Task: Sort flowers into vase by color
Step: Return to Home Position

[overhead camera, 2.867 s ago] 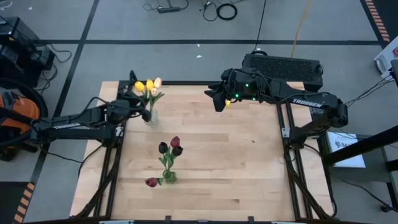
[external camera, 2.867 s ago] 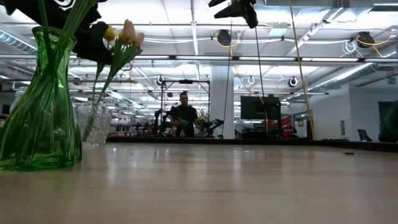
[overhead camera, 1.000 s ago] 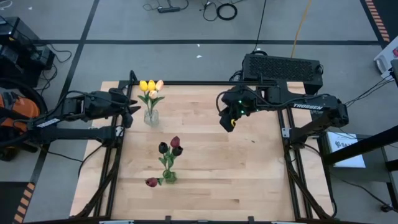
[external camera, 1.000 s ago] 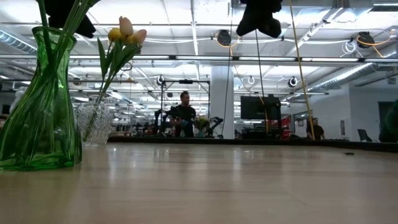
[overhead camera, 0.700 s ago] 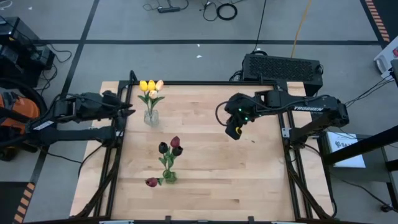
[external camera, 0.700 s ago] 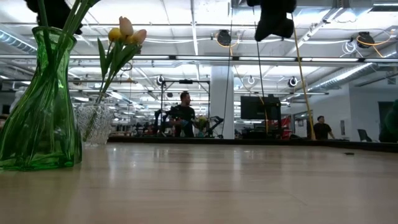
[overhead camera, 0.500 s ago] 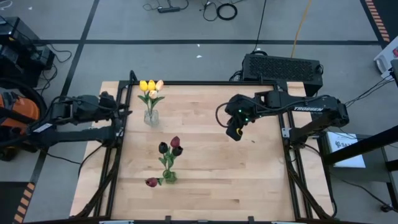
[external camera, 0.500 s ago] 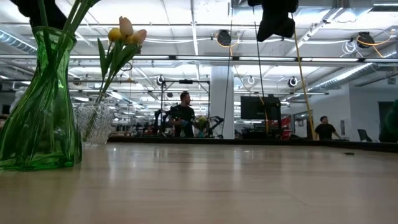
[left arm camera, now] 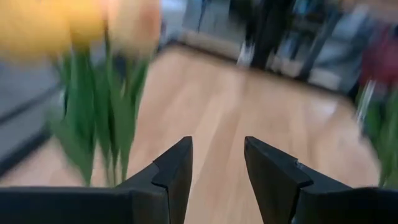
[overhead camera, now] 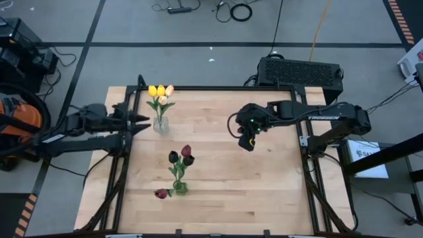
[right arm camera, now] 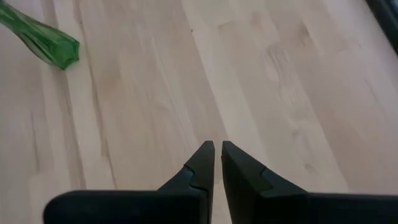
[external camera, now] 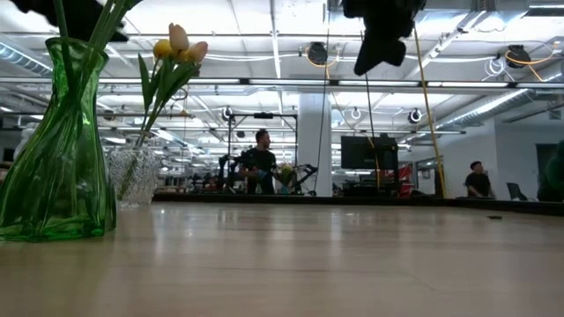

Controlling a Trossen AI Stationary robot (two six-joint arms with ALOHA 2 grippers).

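Observation:
A clear vase (overhead camera: 160,123) at the table's far left holds yellow and peach flowers (overhead camera: 159,91); their blurred heads (left arm camera: 74,25) show close in the left wrist view. A green vase (overhead camera: 180,188) near the middle holds dark red flowers (overhead camera: 182,157), and one head (overhead camera: 160,194) hangs low to its left. My left gripper (overhead camera: 143,119) stands open just left of the clear vase, with nothing between its fingers (left arm camera: 177,165). My right gripper (overhead camera: 246,143) hangs shut and empty over bare wood right of centre, above the table (external camera: 374,53).
The wooden table top (overhead camera: 264,192) lies bare on its right half and along the near edge. A black case (overhead camera: 301,69) sits beyond the far edge. In the low view the green vase (external camera: 57,150) stands nearest and the clear vase (external camera: 132,176) behind it; people stand far back in the room.
My right gripper, now shut, has moved toward the table's near edge and a little to the right, and has come lower. My left gripper, still open, has shifted slightly toward the near edge beside the clear vase. The vases have kept still, but the yellow and peach flowers have shifted.

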